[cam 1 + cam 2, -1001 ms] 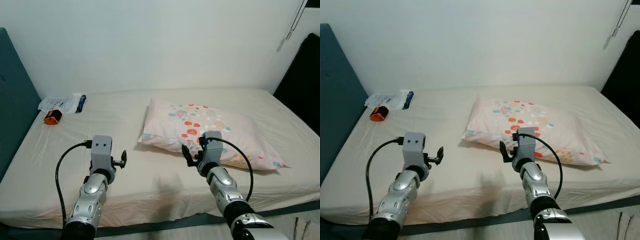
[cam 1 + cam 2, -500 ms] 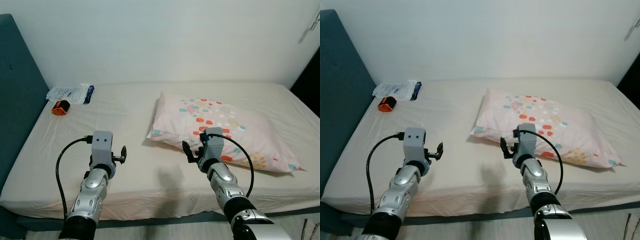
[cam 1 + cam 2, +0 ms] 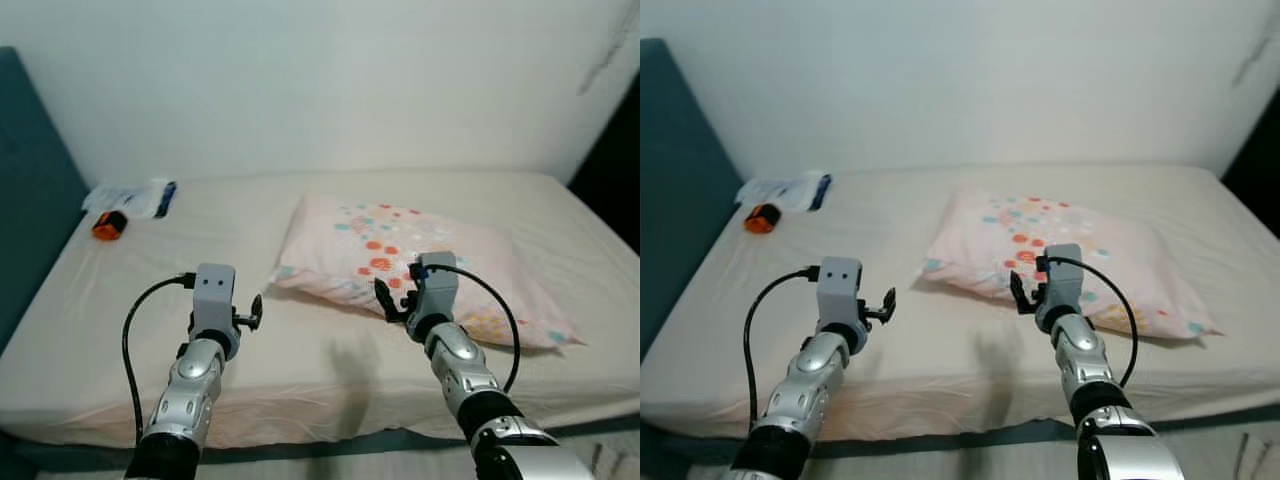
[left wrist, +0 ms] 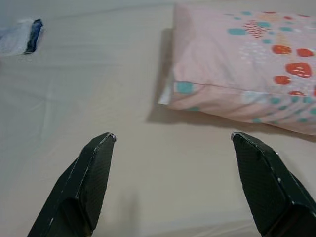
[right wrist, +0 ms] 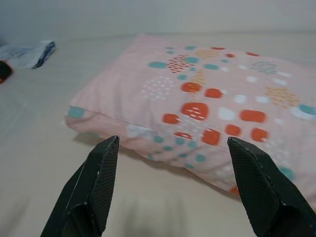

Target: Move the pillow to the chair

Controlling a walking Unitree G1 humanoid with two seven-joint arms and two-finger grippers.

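A pale pink pillow [image 3: 420,258] with red, teal and orange spots lies flat on the beige bed [image 3: 160,270], right of the middle. My right gripper [image 3: 384,297] hovers open just in front of the pillow's near edge, and the pillow [image 5: 207,98] lies close ahead of its spread fingers [image 5: 96,185]. My left gripper [image 3: 256,311] is open too, over bare sheet left of the pillow's near corner [image 4: 173,94]. Neither gripper touches the pillow.
A small orange and black object [image 3: 106,226] and a white and blue packet [image 3: 130,197] lie at the bed's far left corner. A dark teal headboard [image 3: 30,190] rises on the left. A white wall backs the bed; something dark stands at the far right [image 3: 612,150].
The whole picture has shifted, so the camera moved. Both grippers stay open in front of the pillow, which lies as before.
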